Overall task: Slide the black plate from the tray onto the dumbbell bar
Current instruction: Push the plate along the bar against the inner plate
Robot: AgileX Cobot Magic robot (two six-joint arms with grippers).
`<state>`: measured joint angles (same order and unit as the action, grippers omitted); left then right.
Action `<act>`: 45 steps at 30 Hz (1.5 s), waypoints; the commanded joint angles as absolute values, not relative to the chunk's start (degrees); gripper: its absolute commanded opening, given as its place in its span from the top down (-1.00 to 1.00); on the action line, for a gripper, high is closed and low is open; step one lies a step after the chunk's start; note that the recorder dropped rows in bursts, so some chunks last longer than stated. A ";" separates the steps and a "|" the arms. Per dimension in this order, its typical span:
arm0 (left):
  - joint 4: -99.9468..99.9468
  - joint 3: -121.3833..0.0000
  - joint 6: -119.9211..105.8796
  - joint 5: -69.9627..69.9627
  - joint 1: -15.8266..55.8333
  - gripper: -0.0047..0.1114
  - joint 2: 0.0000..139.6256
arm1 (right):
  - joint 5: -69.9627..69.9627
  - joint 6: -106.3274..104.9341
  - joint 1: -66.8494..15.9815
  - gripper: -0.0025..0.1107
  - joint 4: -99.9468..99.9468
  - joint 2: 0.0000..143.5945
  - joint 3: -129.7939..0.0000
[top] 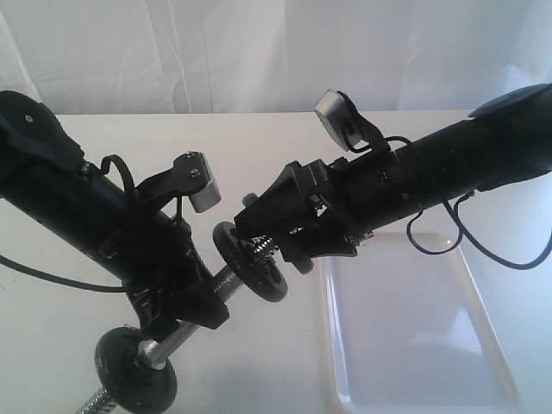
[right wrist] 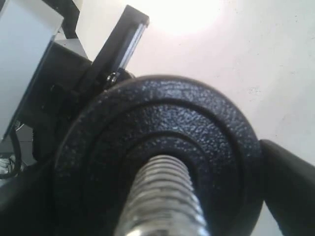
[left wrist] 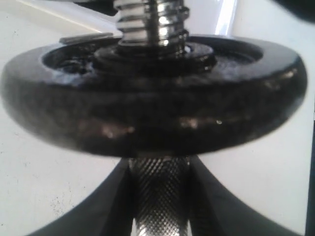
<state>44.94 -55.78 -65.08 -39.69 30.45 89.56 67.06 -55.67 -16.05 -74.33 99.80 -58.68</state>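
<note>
While left hand (top: pixel 203 302) clamps bar (top: pixel 229 279) at its knurled middle | plate (right wrist: pixel 162 128) sits on bar's threaded end just past left hand | right hand (top: pixel 274 246) grips plate by rim | tray (top: pixel 414 345) on tabletop (top: pixel 259 138) under right hand | another disc (top: pixel 134 373) on bar behind left hand
</note>
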 commanded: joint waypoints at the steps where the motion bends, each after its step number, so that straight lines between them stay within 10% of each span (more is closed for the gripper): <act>1: 49.20 -56.40 -62.53 -40.69 31.14 0.92 88.02 | 69.96 -56.72 -16.23 0.96 -78.62 98.70 -59.29; 7: 49.59 -56.03 -62.64 -40.19 31.14 0.92 90.18 | 69.96 -56.72 -16.23 0.94 -76.25 100.03 -59.29; 15: 50.13 -56.03 -62.64 -40.19 31.14 0.92 90.18 | 69.96 -56.59 -17.05 0.44 -76.40 101.56 -59.29; 22: 50.13 -56.03 -62.64 -40.19 31.14 0.92 90.18 | 69.96 -56.59 -18.44 -0.90 -76.19 101.56 -59.29; 45: 50.13 -56.03 -62.64 -39.67 31.14 0.92 89.94 | 69.96 -56.59 -15.97 -0.90 -70.68 101.56 -59.40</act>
<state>42.84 -55.00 -62.54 -38.61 31.02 92.02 66.42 -55.67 -16.60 -69.37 102.57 -58.68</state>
